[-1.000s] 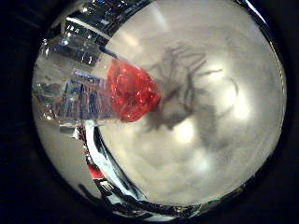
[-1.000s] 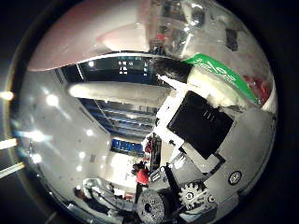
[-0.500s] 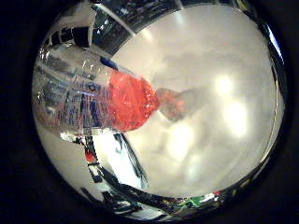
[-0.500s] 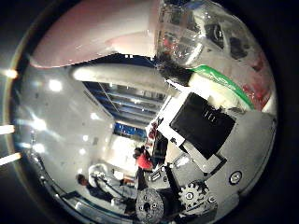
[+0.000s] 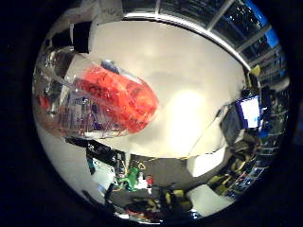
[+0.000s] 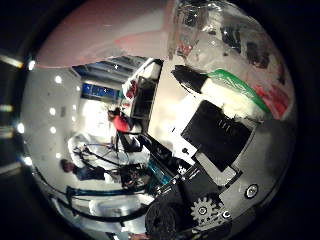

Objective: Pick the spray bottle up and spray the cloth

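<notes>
The table (image 5: 189, 90), a broad pale surface, lies well away from the palm and fills most of the little finger side view; its far edge meets a row of dark windows, and beyond its near edge stand a monitor (image 5: 249, 112) and white boxes (image 5: 204, 165) among room clutter. The spray bottle (image 5: 102, 106), a clear plastic body with a red portion toward its end, lies close against the palm and crosses a large part of the same view, with the table behind it. In the thumb side view the clear bottle wall with its green and red label appears again, pressed beside the hand's own parts. The hand (image 6: 220, 150), seen as black and white blocks with a small gear near the view's edge, sits directly against the bottle; one black-tipped white finger (image 6: 210, 90) lies along the bottle's labelled side, touching it, so the hand appears closed round the bottle, though the full wrap of the fingers is hidden. The cloth cannot be made out in either view.
</notes>
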